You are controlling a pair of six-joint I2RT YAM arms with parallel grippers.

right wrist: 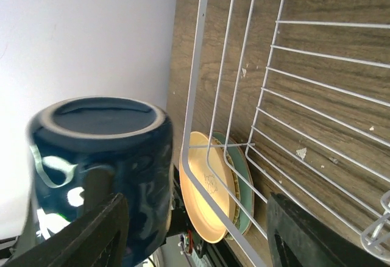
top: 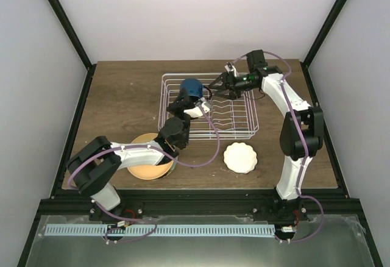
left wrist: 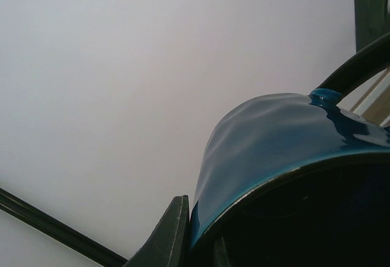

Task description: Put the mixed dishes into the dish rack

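Note:
The dark blue mug (top: 192, 87) hangs above the back left of the white wire dish rack (top: 234, 117). My left gripper (top: 186, 100) is shut on the mug's rim (left wrist: 286, 169), with one finger (left wrist: 173, 230) outside the wall and the other inside. My right gripper (top: 213, 90) stands open just right of the mug. In the right wrist view the mug (right wrist: 103, 157) sits base-up against the left finger (right wrist: 91, 230), and the gap to the other finger (right wrist: 304, 236) is wide. The orange-yellow plate (top: 149, 160) lies on the mint-green plate (right wrist: 247, 181) on the table. The white scalloped dish (top: 239, 157) lies in front of the rack.
The rack's wires (right wrist: 198, 66) run under my right gripper, over the brown wooden table (top: 122, 96). The left arm (top: 140, 151) stretches across the stacked plates. White walls with black frame posts (top: 67, 29) close the sides and back.

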